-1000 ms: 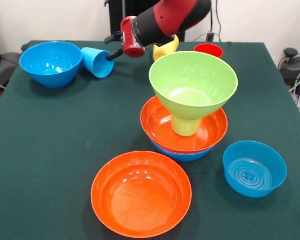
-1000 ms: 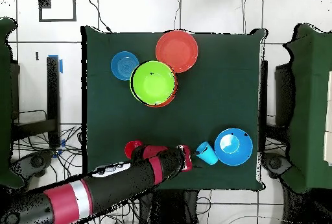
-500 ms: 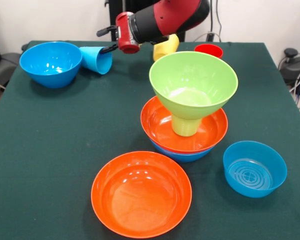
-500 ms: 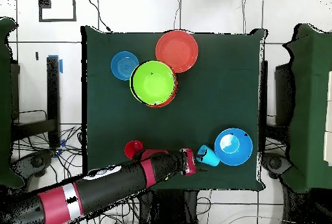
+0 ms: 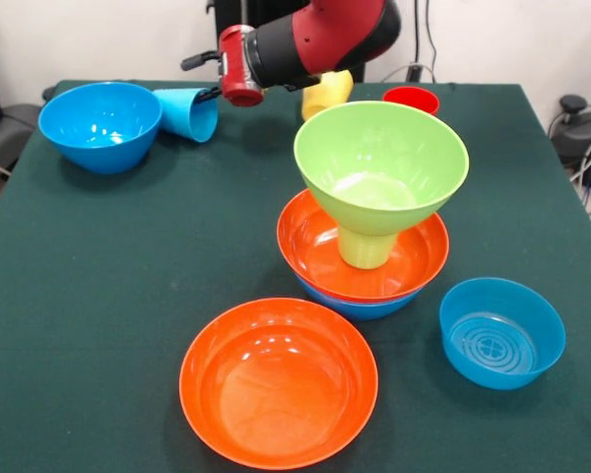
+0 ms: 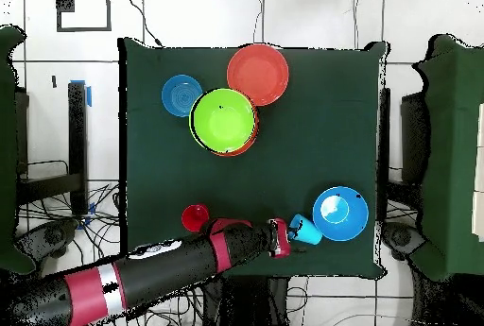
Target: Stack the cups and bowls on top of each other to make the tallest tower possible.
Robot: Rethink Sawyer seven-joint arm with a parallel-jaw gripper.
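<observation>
The tower stands mid-table: a blue bowl [image 5: 360, 305] at the bottom, an orange bowl [image 5: 315, 241] in it, an upturned green cup [image 5: 366, 248], and a lime green bowl [image 5: 381, 158] on top [image 6: 223, 120]. A blue cup [image 5: 185, 113] lies tilted against a deep blue bowl [image 5: 100, 123] at the far left, and shows from overhead [image 6: 304, 229] beside that bowl [image 6: 340, 213]. My gripper [image 5: 203, 79] reaches sideways at the cup with its fingers apart. The lower finger touches the cup's wall and the upper one stands above it. The arm partly hides a yellow cup [image 5: 327, 94].
A loose wide orange bowl [image 5: 279, 382] sits at the near edge. A smaller blue bowl [image 5: 501, 332] sits near right. A red cup [image 5: 411, 99] stands at the far right behind the tower. The arm reaches in low over the table's far edge.
My gripper has moved left and a little up along the far side. The blue cup has shifted with it, closer against the deep blue bowl. The tower has not moved.
</observation>
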